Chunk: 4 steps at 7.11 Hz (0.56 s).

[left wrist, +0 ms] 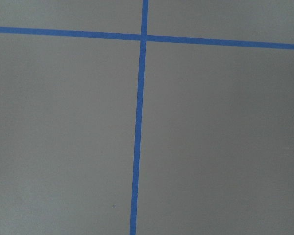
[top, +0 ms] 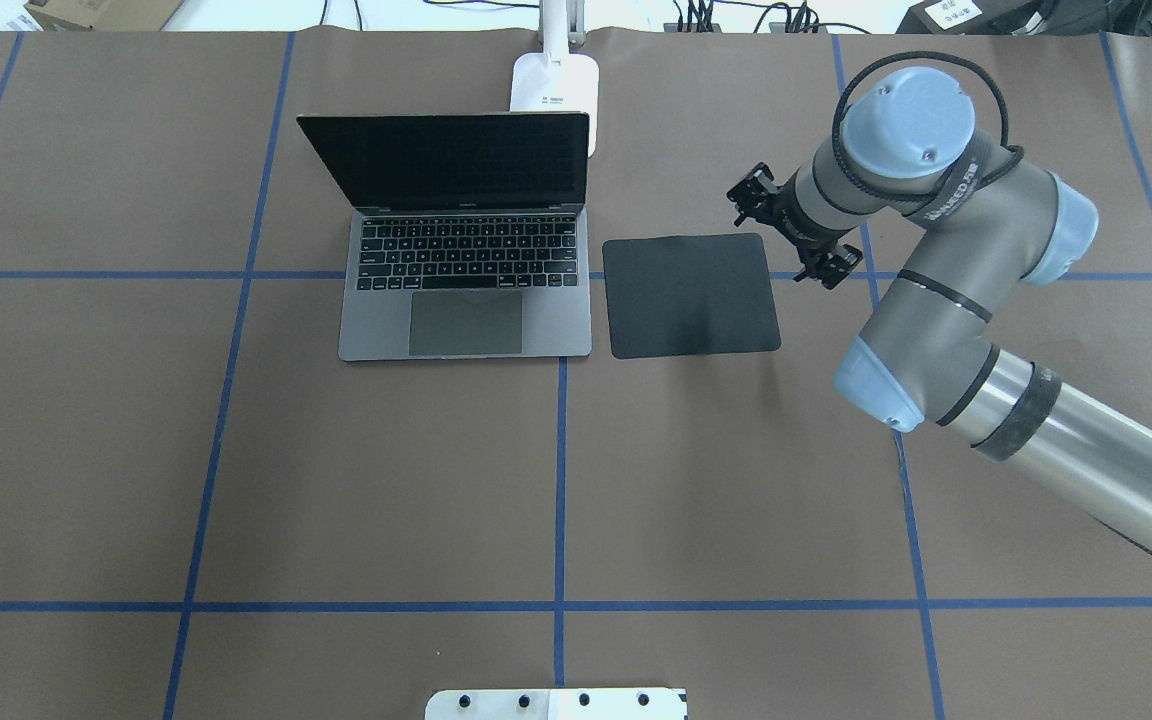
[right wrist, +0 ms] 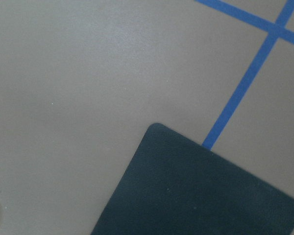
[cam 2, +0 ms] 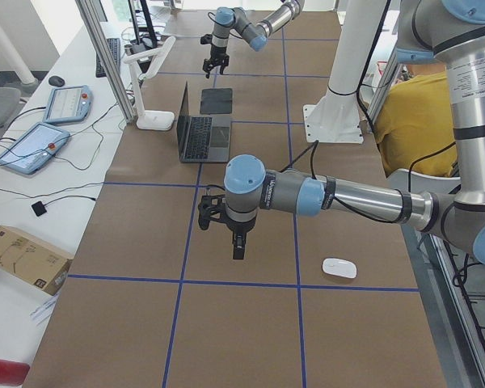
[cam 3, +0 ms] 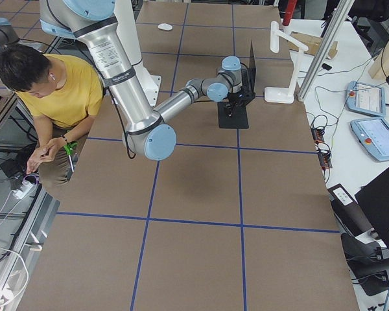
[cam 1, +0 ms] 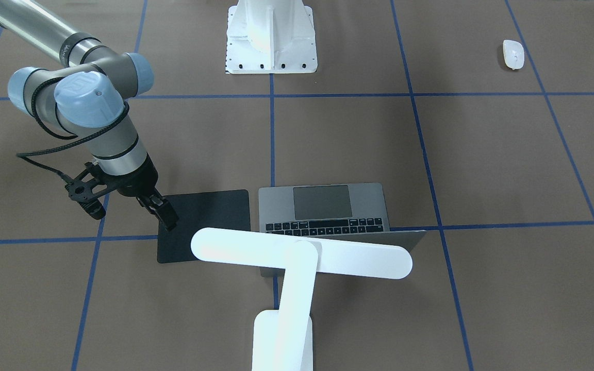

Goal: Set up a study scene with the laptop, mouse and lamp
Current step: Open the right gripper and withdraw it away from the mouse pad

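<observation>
On the brown table (top: 386, 480), taped into blue squares, I saw a flat black pad (top: 691, 295) lying just beside the laptop (top: 466, 320), on the side toward the table's right end. The right gripper (cam 1: 169, 220) hung over the pad's outer edge. Its fingers were parted wide, and it did not touch the pad. The left gripper (cam 2: 238, 246) hovered above bare table, between the laptop and the mouse (cam 1: 513, 54); it was wide open too. The robot's white pedestal (cam 1: 271, 41) stood at the near edge, and a person in a yellow shirt (cam 3: 65, 84) crouched beyond it.

The laptop sat open near the middle of the far edge, its screen dark and its keyboard facing the robot. The lamp (cam 1: 302, 252) stood just behind it, and from the front its bar head hid the lid. The mouse lay alone toward the left end, well apart from the laptop.
</observation>
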Motion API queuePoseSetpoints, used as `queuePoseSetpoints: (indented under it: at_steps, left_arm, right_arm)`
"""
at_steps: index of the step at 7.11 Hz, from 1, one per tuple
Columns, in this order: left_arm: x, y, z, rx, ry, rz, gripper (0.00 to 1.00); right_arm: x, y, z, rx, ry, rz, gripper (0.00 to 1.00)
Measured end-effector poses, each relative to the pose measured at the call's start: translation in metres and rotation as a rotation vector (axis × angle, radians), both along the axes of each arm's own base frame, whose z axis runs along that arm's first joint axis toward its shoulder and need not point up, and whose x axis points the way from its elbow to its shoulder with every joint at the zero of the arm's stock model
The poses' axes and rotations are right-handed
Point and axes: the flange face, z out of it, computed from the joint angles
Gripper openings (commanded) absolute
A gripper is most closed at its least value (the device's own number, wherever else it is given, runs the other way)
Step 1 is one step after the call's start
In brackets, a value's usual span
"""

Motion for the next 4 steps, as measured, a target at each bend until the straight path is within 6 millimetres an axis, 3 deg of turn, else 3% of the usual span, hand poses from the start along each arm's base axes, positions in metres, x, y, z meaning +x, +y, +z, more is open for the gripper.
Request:
queuePoseSetpoints:
  at_steps: [4]
  left_arm:
    - [0.004,-0.001,-0.023,0.076,0.039,0.016,1.0]
  right_arm:
    - [0.128,-0.015,0.064,0.245,0.159,-0.352,1.0]
